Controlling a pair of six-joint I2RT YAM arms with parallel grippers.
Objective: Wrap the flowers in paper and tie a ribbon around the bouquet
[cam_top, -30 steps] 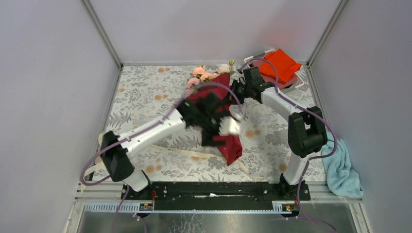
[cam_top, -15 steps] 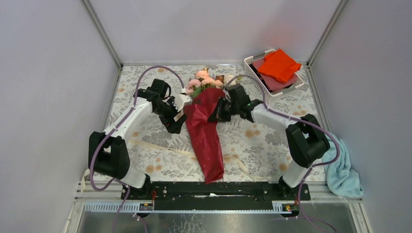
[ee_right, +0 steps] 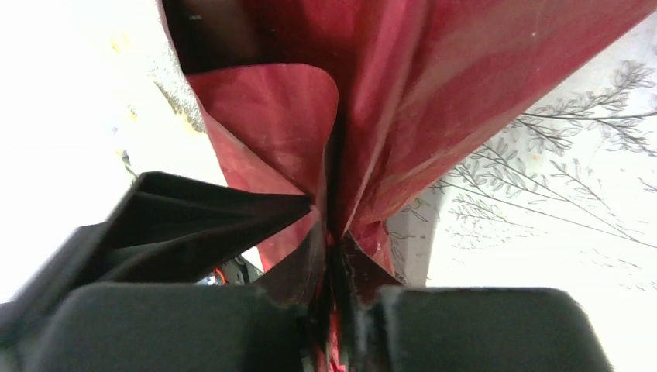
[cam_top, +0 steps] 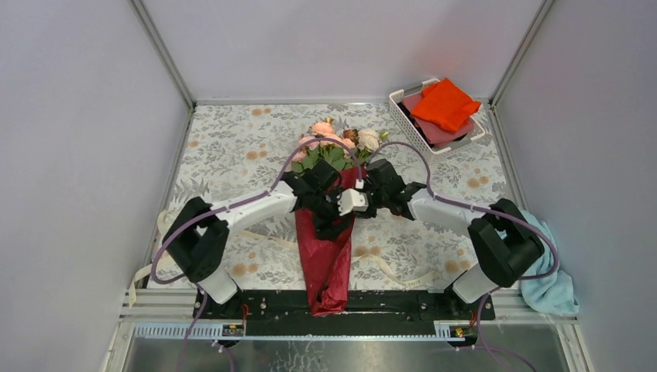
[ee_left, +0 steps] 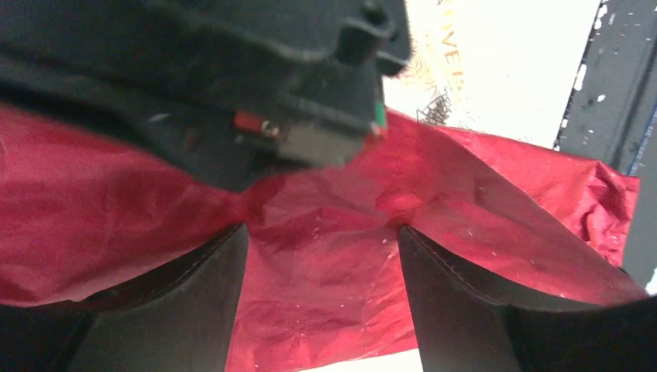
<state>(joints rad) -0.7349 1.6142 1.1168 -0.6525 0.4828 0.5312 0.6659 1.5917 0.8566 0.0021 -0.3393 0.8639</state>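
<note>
Pinched shut on a standing fold of the dark red paper [ee_right: 465, 77], at the right gripper [ee_right: 333, 232]; spread wide astride the same crinkled sheet, at the left gripper [ee_left: 321, 232], with nothing clamped. Meeting from opposite sides over the upper part of the bouquet [cam_top: 329, 248], just below the flowers [cam_top: 333, 143], about equally near. Laid lengthwise down the middle of the leaf-patterned table [cam_top: 232, 147], blooms at the far end, pointed tail toward the arm bases. Likely next: closing in across that long axis. Trailing out from under the cone, the cream ribbon [cam_top: 383, 265], not yet tied. In the far right corner, a white basket [cam_top: 403, 116] holding an orange cloth [cam_top: 445, 105]; plain grey walls around.
</note>
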